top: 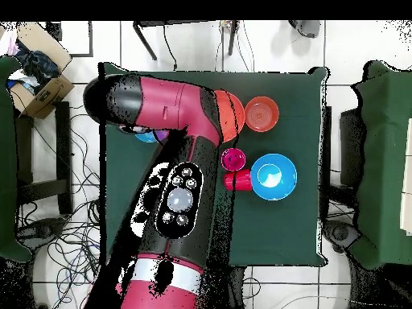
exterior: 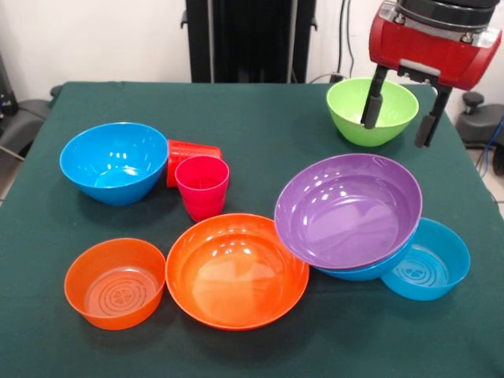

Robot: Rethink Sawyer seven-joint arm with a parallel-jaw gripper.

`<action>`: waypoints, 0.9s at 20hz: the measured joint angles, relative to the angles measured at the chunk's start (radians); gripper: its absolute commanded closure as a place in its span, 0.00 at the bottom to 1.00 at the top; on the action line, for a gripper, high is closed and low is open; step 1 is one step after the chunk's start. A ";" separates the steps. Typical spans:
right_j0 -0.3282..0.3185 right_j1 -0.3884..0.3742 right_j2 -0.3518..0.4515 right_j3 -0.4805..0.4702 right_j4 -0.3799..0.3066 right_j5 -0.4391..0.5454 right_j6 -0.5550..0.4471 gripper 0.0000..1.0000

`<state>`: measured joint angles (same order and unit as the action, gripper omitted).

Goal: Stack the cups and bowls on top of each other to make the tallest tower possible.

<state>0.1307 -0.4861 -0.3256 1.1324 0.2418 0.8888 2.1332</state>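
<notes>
While my gripper [exterior: 401, 112] hangs open over the far side of the table [exterior: 260, 118], its two dark fingers [exterior: 372, 101] spread and gripping nothing, one finger shows against the lime green bowl [exterior: 372, 110] and the other just beside its rim; whether either touches the bowl I cannot tell. As I judge it, the tower is scarcely begun; the only stacking I can see is the purple bowl [exterior: 348, 209] tilted on top of a large blue bowl [exterior: 366, 271], which peeks out beneath it, with the light blue bowl [exterior: 429, 260] touching that pair at the side. Everything else sits loose; the other large blue bowl [exterior: 114, 161] stands alone, the red-orange cup [exterior: 189, 153] lies on its side just beside it, and the pink cup [exterior: 202, 187] stands upright, mouth up, against the red one; the large orange bowl [exterior: 236, 269] and the small ringed orange bowl [exterior: 116, 282] rest side by side at the near edge. From overhead my arm [top: 181, 169] covers half the table; I see no small magenta bowl. Nearly all the work is left: bowls gathered, cups last.
</notes>
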 measured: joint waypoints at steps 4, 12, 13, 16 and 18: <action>-0.008 -0.014 0.019 0.000 -0.003 0.026 0.000 0.00; -0.008 -0.041 0.048 0.000 -0.006 0.029 0.000 0.00; -0.008 -0.042 0.049 0.000 -0.006 0.029 0.000 0.00; -0.007 -0.041 0.050 0.000 -0.007 0.029 0.000 0.00; -0.007 -0.041 0.052 0.000 -0.007 0.029 0.000 0.00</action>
<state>0.1235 -0.5275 -0.2738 1.1327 0.2352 0.9180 2.1332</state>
